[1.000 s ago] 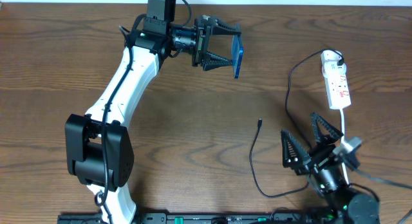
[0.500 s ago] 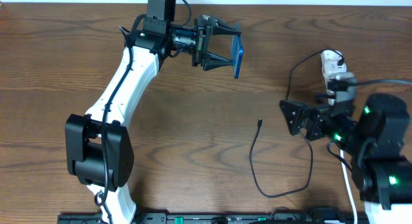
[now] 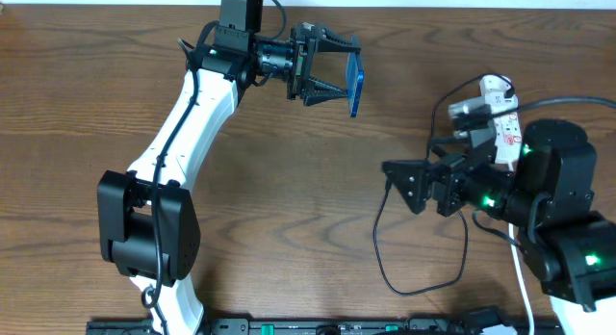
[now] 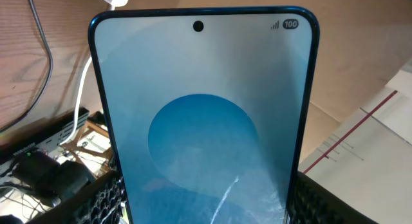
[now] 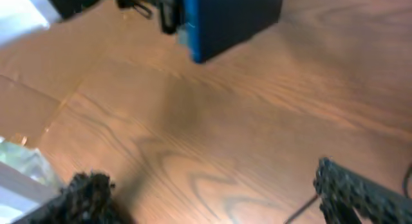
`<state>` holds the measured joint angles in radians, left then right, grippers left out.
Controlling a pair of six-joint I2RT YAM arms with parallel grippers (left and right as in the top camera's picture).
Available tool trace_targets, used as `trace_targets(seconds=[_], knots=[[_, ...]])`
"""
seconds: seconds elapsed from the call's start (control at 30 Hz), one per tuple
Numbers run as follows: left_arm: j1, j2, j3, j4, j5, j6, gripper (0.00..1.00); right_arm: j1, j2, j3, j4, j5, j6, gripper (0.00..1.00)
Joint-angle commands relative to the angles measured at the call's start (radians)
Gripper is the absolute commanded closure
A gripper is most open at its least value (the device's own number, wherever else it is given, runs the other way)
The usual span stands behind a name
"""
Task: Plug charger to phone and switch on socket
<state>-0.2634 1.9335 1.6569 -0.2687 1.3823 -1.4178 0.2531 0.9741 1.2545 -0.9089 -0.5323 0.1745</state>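
Phone (image 3: 357,83): lifted clear of the bench (image 3: 279,219) at 12 o'clock in the overhead view and turned edge-on; its blue screen fills the left wrist view.
Left fingers (image 3: 332,48): clenched across the phone's two long edges, set wide apart because the body is wide.
Phone handling: judged rigid, light and slick, with a glass face that would chip if dropped. The frame edges are the place to hold, leaving the port end bare (which end carries the port cannot be told here).
Charger (image 3: 377,248): thin black cable lying loose on the bench at 4 o'clock. It loops from under the right fingers (image 3: 409,176) down and round toward the right arm; they hide its connector tip.
Charger handling: judged limp and nearly weightless, so the cable itself will not steer. Take hold on the stiff connector shell just behind the tip, square to the fingers.
Right fingers: released, spread fully and empty, poised at 3 o'clock above the cable's free end.
Socket (image 3: 510,135): white strip at 2 o'clock, partly behind the right arm; its switch state cannot be told.
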Motion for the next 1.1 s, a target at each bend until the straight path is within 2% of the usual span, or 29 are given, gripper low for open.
trace_targets(seconds=[0.0, 0.1, 0.23, 0.33, 0.53, 0.73, 0.8, 1.07], knots=[[0.005, -0.027, -0.003, 0.006, 0.019, -0.005, 0.3, 0.1, 0.09, 0.148, -0.072, 0.164, 0.044, 0.01], [0.005, -0.027, -0.003, 0.006, 0.019, -0.005, 0.3, 0.19, 0.192, 0.269, -0.126, 0.319, 0.089, 0.01], [0.005, -0.027, -0.003, 0.006, 0.02, -0.005, 0.31, 0.304, 0.311, 0.374, -0.117, 0.539, 0.201, 0.02], [0.005, -0.027, -0.003, 0.006, 0.02, -0.006, 0.31, 0.388, 0.39, 0.419, -0.086, 0.707, 0.275, 0.07], [0.005, -0.027, -0.003, 0.006, 0.02, -0.005, 0.31, 0.463, 0.472, 0.422, -0.051, 0.957, 0.406, 0.13], [0.005, -0.027, -0.003, 0.006, 0.02, -0.005, 0.31, 0.461, 0.513, 0.422, -0.024, 0.975, 0.413, 0.21], [0.005, -0.027, -0.003, 0.006, 0.019, -0.005, 0.31, 0.461, 0.515, 0.422, -0.004, 0.975, 0.413, 0.27], [0.005, -0.027, -0.003, 0.006, 0.02, -0.006, 0.3, 0.461, 0.526, 0.422, 0.035, 0.967, 0.412, 0.32]])
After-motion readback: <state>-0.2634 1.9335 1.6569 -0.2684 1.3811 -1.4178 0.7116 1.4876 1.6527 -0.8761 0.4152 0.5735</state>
